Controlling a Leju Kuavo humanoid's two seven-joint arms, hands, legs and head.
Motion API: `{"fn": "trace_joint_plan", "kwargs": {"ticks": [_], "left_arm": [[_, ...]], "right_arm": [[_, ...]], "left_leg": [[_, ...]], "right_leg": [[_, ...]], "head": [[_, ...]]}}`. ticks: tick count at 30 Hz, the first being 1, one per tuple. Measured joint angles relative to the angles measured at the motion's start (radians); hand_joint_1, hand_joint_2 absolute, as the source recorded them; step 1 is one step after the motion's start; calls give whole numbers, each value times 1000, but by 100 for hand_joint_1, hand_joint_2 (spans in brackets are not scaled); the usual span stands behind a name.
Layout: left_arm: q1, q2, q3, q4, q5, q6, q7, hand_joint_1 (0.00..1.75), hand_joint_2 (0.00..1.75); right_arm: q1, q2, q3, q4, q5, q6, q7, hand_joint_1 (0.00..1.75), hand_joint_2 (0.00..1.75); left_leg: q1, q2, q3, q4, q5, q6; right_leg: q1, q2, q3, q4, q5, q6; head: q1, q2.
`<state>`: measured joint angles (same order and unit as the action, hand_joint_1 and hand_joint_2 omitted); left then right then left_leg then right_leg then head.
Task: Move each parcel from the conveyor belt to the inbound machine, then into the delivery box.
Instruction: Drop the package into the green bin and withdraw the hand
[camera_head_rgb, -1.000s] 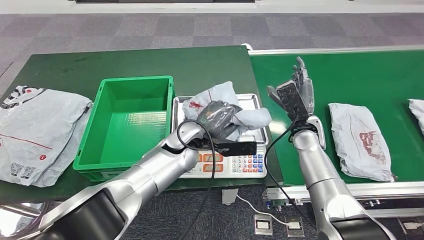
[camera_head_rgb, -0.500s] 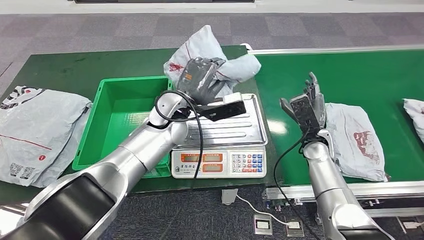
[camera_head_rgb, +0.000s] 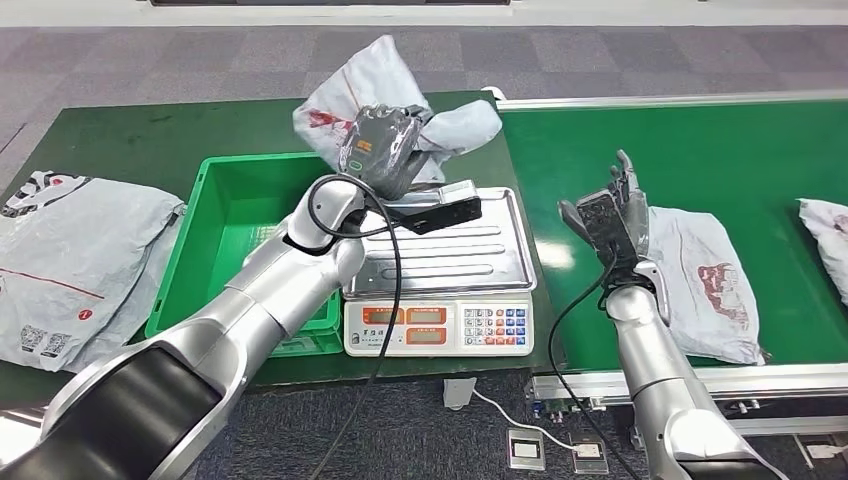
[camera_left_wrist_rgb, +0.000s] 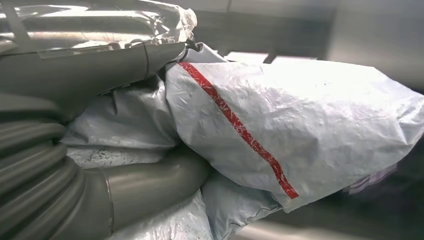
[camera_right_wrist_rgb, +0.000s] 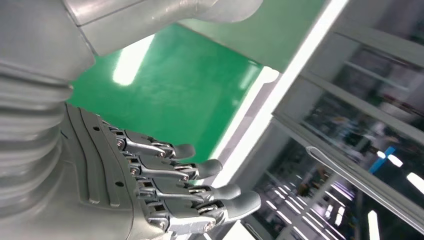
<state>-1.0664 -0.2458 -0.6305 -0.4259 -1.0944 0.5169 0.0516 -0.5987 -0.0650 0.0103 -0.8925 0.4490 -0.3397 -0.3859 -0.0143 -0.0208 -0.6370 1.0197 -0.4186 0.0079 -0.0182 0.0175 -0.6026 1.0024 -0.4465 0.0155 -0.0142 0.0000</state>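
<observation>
parcel (camera_head_rgb: 400, 100) gripped in the left hand (camera_head_rgb: 378, 150) hangs above the scale's (camera_head_rgb: 440, 260) far edge; crate (camera_head_rgb: 250, 240) drop remains; right hand (camera_head_rgb: 610, 215) spread, holding nothing.

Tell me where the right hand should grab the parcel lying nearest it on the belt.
The right hand is open beside the parcel, which lies flat and lengthwise. Probably best from above, across its narrower middle: the bag looks soft enough to bunch there.
</observation>
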Motion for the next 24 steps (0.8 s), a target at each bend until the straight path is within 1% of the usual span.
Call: {"fn": "trace_joint_plan", "kwargs": {"ticks": [2,3,4,6,8,13,14,16,17,18,20,24], "left_arm": [[11,35,0,37,-62,-71,155,175,175],[19,55,0,54,-74,-92,200,175,175],[25,72,0,69,-81,-111,220,175,175],[35,99,0,95,-92,-158,234,175,175],[43,113,0,111,-98,-195,242,175,175],[48,129,0,129,-103,-213,249,175,175],[48,131,0,132,-104,-214,250,137,175],[50,134,0,136,-114,-233,273,50,175],[53,136,0,137,-125,-248,299,6,175],[57,138,0,138,-141,-262,330,0,175],[70,142,0,138,-172,-281,381,0,175],[84,147,0,138,-196,-297,404,0,175]], "right_arm": [[-6,-2,0,12,18,-3,9,0,175],[-9,-5,0,18,25,-5,11,0,175],[-10,-9,0,24,29,-6,13,0,175],[-12,-18,0,34,37,-8,18,0,175],[-15,-23,0,43,45,-9,23,0,175],[-16,-26,0,58,51,-9,25,0,175],[-16,-26,0,60,51,-8,26,0,175],[-18,-27,0,65,64,-6,45,0,175],[-21,-27,0,70,78,-3,62,0,175],[-24,-28,0,76,93,0,81,0,175],[-29,-31,0,92,117,6,106,0,175],[-35,-38,0,114,132,8,118,0,175]], "left_leg": [[0,4,1,0,-1,-1],[0,6,2,0,0,-1],[1,7,2,0,0,-2],[1,3,1,0,1,-2],[2,-2,0,0,2,-2],[2,-2,-1,0,1,-2],[1,-2,-1,0,1,-2],[1,-2,-1,0,1,-2],[1,-2,-1,0,1,-2],[1,-2,-1,0,1,-2],[1,-2,-1,0,1,-2],[2,-2,-1,0,1,-2]], "right_leg": [[0,4,-1,0,1,-1],[0,6,-2,0,1,-1],[1,6,-2,0,1,-2],[1,2,-2,1,1,-3],[1,-1,-1,1,0,-3],[1,-1,-1,1,-1,-3],[1,-1,-1,1,-1,-3],[1,-1,-1,1,-1,-3],[1,-1,-1,1,-1,-3],[1,-1,-1,1,-1,-3],[1,-1,-1,1,-1,-3],[1,-2,-2,1,-1,-3]], "head": [[0,0],[0,0],[0,0],[0,0],[0,0],[0,0],[0,0],[0,0],[0,0],[0,0],[0,0],[0,0]]}}
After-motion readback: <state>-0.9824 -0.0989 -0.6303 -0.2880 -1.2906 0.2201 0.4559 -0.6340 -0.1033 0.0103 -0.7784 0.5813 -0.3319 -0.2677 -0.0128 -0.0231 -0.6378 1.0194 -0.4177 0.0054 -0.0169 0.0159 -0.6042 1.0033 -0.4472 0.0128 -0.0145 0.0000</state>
